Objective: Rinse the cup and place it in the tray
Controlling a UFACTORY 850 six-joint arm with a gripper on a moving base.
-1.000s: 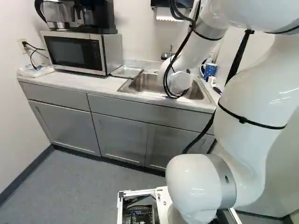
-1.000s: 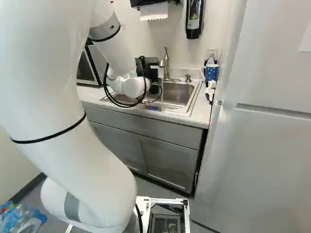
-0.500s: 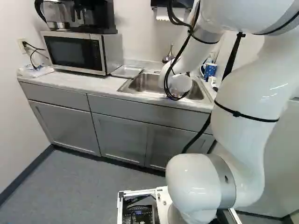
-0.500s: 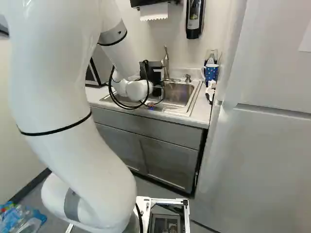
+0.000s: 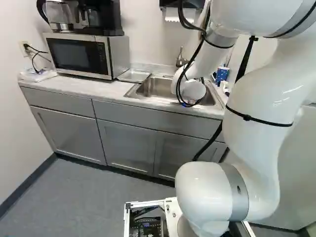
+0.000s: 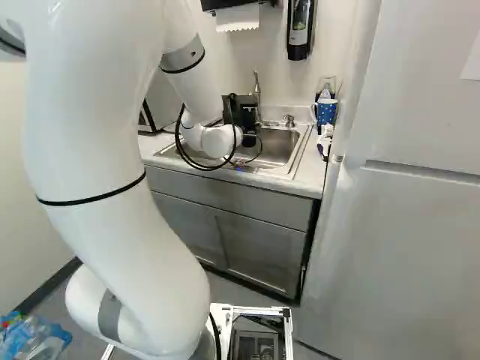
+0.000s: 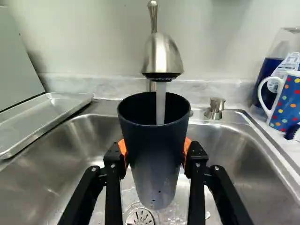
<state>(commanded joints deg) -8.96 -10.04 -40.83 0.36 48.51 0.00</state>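
In the right base view my gripper shows as a black shape over the sink, its fingertips hidden. Seen from the wrist, the gripper is shut on a dark cup, an orange pad on each side. The cup is upright, mouth up, above the sink drain. Water runs from the faucet into its mouth. A shallow metal tray lies beside the sink, on the microwave side; it also shows in the left base view.
The steel sink surrounds the cup, with a soap pump behind its rim. A dotted blue mug and a bottle stand on the counter at the sink's far side from the tray. A microwave and a fridge flank the area.
In both base views the arm's wrist has shifted rightward over the sink, and the elbow has swung slightly. The base has not moved.
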